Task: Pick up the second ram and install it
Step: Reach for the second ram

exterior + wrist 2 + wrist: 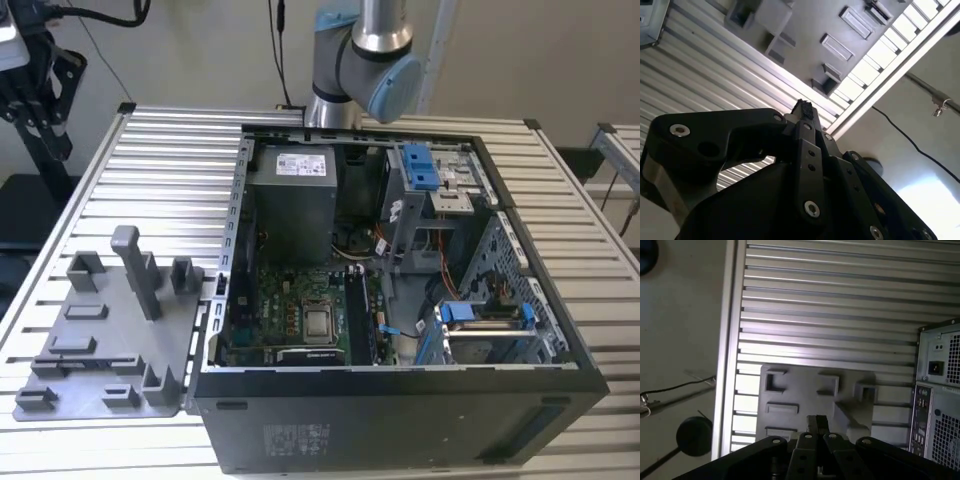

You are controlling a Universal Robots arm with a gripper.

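Note:
In both wrist views my gripper hangs high above the grey moulded tray, its two fingertips pressed together with nothing visible between them. In the exterior view the tray lies on the slatted table at the exterior view's left, beside the open computer case. I see a stick in its pockets. The second ram is in view. Inside the case lies the green motherboard with long dark memory slots beside the processor.
The arm's lower joints rise behind the case. Blue drive-bay clips sit in the case. A dark stand is off the table at the exterior view's left. The table edge borders floor with a cable.

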